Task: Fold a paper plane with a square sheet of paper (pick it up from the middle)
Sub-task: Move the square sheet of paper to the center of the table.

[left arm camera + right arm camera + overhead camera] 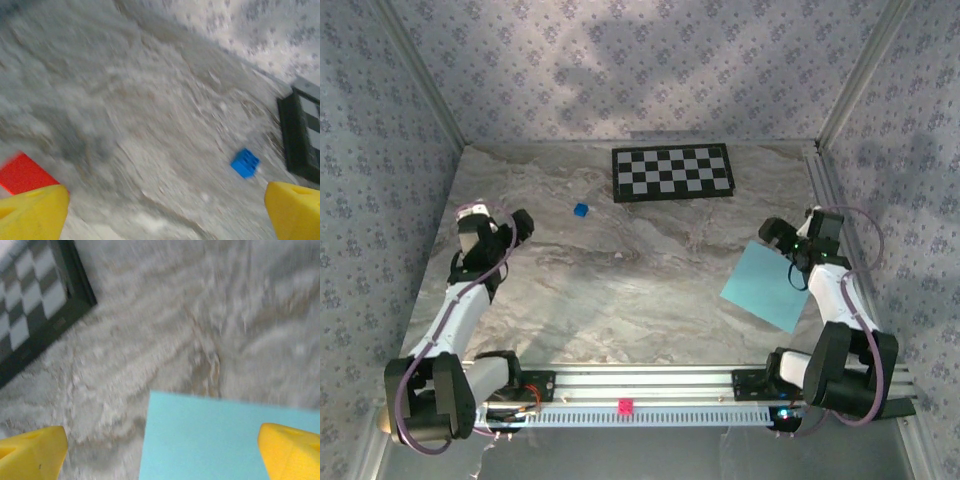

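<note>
The square sheet of paper, plain light blue, lies flat and unfolded on the right side of the marble table. My right gripper hangs open over its far corner. In the right wrist view the sheet lies below and between the wide-apart yellow fingertips of the right gripper, with nothing held. My left gripper is over the table's left side, far from the sheet. It is open above bare marble. The paper plane is out of view.
A black-and-white checkerboard lies at the back of the table. A tiny dark-blue cube sits left of it and is also ahead of the left gripper. Patterned walls close in three sides. A metal rail runs along the near edge.
</note>
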Robot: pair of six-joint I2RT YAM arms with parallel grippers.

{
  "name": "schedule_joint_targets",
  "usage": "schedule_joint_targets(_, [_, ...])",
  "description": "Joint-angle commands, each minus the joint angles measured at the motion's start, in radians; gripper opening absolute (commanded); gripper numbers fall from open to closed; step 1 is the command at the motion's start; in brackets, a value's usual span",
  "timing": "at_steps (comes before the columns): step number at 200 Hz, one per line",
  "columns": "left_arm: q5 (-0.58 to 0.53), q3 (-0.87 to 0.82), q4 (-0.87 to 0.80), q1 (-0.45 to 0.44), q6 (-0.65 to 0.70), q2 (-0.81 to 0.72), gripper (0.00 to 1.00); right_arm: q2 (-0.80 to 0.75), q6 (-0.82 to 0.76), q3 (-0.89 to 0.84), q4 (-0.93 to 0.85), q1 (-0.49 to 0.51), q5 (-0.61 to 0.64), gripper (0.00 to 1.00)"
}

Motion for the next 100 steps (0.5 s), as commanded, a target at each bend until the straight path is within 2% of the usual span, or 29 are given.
schedule_joint_targets(1, [0.288, 0.011, -0.086, -0.010, -0.132, 0.026, 1.00, 0.041, 0.068, 0.007, -0.209, -0.009, -0.091, 0.95])
schedule_joint_targets(26, [0.282, 0.003, -0.088, -0.114, -0.139, 0.023, 1.00, 0.069, 0.093, -0.023, -0.201, -0.009, -0.086, 0.93])
schedule_joint_targets(59, [0.227, 0.043, -0.168, -0.237, -0.108, 0.060, 1.00, 0.104, 0.112, -0.042, -0.183, -0.005, -0.102, 0.90])
schedule_joint_targets(100, [0.184, 0.069, -0.224, -0.314, -0.102, 0.078, 1.00, 0.161, 0.107, -0.034, -0.182, 0.009, -0.126, 0.89])
